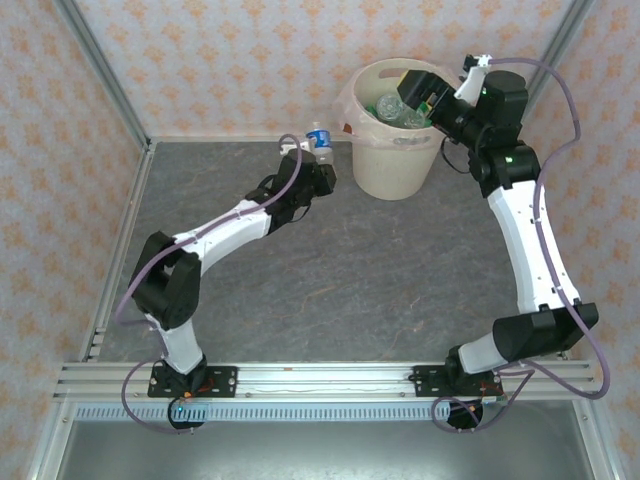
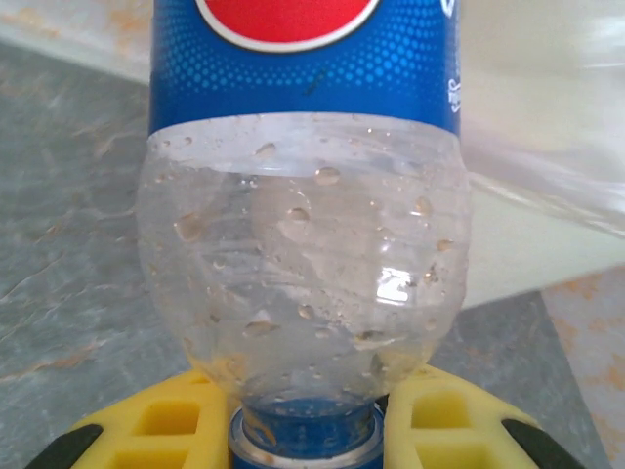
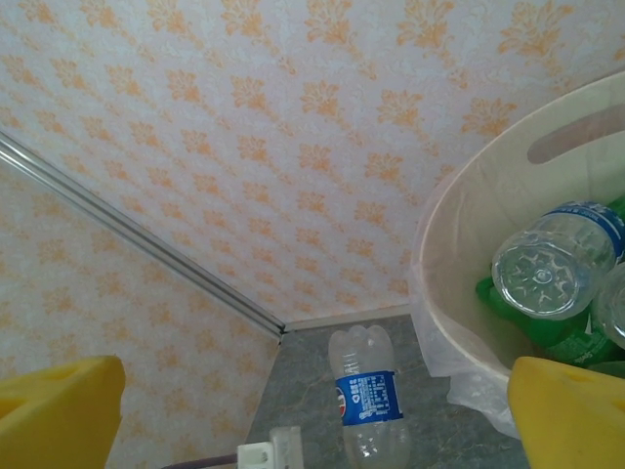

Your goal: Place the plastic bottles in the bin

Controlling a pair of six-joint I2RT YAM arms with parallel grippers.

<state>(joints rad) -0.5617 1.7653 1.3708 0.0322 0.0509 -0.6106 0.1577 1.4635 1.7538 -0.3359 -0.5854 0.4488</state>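
Plastic bottles (image 1: 398,108) lie piled inside the bin (image 1: 392,170), a round cream-white bucket standing at the far side of the grey surface (image 1: 350,280), close to the patterned back wall (image 1: 250,60). One more, a clear bottle with a blue label (image 1: 318,137), is held up just left of the bin by the left end effector (image 1: 312,150). In the left wrist view this end effector (image 2: 305,435) is clamped on the bottle (image 2: 303,274) at its neck, blue cap nearest the camera, with yellow fingers (image 2: 161,420) on either side; droplets cling to the clear plastic. The right end effector (image 1: 432,95) hangs over the bin's far right rim, empty, and in its wrist view its two yellow fingers (image 3: 571,410) stand wide apart. Between them the bin wall (image 3: 469,225) shows with a handle slot, a second clear bottle (image 3: 552,269) resting inside with its base outward, and under it crushed green plastic (image 3: 547,332), probably another bottle. A thin clear liner (image 3: 474,386) drapes over the rim, and the held bottle (image 3: 369,401) appears just beside it, above the surface
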